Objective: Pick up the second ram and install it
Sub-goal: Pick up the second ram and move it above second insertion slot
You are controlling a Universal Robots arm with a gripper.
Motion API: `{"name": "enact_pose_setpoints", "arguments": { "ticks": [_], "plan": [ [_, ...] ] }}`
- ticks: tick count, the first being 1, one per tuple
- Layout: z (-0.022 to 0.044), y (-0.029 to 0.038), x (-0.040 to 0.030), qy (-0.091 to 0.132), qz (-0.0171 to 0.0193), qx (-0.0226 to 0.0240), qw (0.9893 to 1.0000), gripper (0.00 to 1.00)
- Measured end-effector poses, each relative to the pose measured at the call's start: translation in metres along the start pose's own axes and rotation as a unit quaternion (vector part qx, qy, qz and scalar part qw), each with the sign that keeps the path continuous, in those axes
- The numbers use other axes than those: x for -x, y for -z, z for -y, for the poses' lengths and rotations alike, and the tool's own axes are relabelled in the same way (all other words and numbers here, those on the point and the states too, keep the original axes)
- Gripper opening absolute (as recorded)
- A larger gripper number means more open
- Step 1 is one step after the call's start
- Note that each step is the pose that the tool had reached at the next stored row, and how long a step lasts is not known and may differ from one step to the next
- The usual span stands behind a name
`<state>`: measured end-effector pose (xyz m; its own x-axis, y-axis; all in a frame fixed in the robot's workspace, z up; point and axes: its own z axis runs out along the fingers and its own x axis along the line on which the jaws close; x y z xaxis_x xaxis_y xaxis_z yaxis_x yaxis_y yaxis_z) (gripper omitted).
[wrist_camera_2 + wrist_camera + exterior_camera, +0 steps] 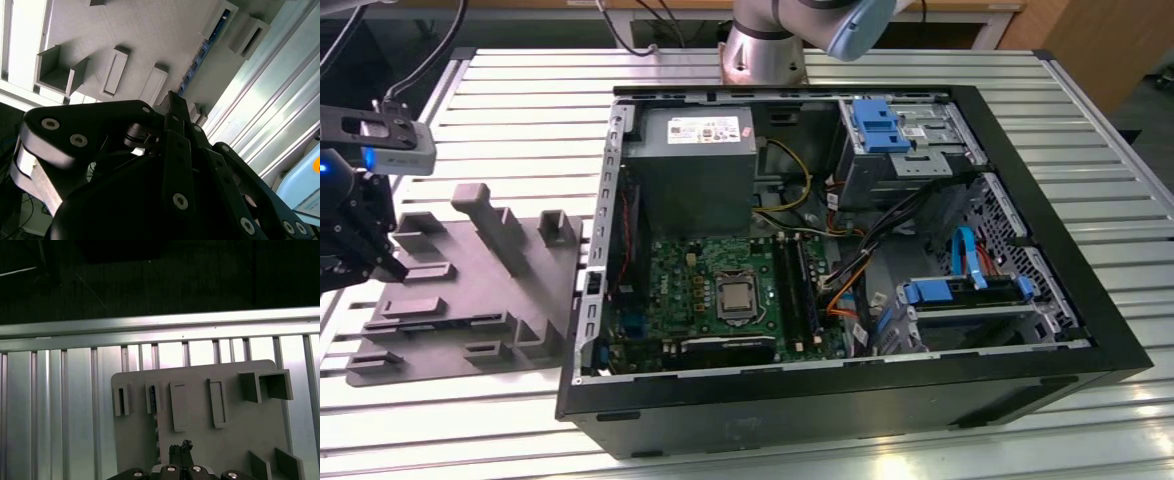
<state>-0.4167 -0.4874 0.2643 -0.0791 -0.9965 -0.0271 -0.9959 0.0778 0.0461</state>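
The second ram (pixel 155 402) stands on edge in a slot of the grey holder plate (pixel 225 440); only its thin dark edge with a blue tint shows. In the second wrist view the ram (pixel 200 55) runs as a narrow blue-black strip between grey blocks. My gripper (pixel 181 449) hovers above the holder, a little to one side of the stick and not touching it. Its black fingertips (pixel 172 97) meet with nothing between them. In the exterior view the gripper (pixel 354 250) hangs at the far left over the holder (pixel 467 300).
An open computer case (pixel 854 400) lies on the slatted metal table (pixel 1121 270), to the exterior view's right of the holder. Inside are the green motherboard (pixel 720 290), black memory slots (pixel 797 285), a power supply (pixel 694 160) and loose cables. Upright grey blocks (pixel 494 215) rise from the holder.
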Motion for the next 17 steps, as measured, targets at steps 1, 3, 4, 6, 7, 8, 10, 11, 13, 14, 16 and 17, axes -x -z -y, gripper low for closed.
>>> {"name": "enact_pose_setpoints", "arguments": {
  "ticks": [1,3,4,6,7,8,10,11,13,14,16,17],
  "plan": [
    [0.0,-0.0002,0.0,0.0,0.0,0.0,1.0,0.11],
    [0.0,-0.0009,0.0,0.0,0.0,0.0,1.0,0.11],
    [0.0001,-0.0012,0.0,0.0,0.0,0.0,1.0,0.11],
    [0.0001,-0.002,-0.0001,0.0,0.0,0.0,1.0,0.11],
    [0.0001,-0.0024,-0.0001,0.0,0.0,0.0,1.0,0.11],
    [0.0001,-0.0028,-0.0001,0.0,0.0,0.0,1.0,0.11],
    [0.0002,-0.0037,-0.0001,0.0,0.0,0.0,1.0,0.11],
    [0.0002,-0.0042,-0.0001,0.0,0.0,0.0,1.0,0.11],
    [0.0002,-0.0052,-0.0001,0.0,0.0,0.0,1.0,0.11],
    [0.0003,-0.0057,-0.0002,0.0,0.0,0.0,1.0,0.11],
    [0.0003,-0.0068,-0.0002,0.0,0.0,0.0,1.0,0.11],
    [0.0004,-0.0073,-0.0002,0.0,0.0,0.0,1.0,0.11]
  ]
}}
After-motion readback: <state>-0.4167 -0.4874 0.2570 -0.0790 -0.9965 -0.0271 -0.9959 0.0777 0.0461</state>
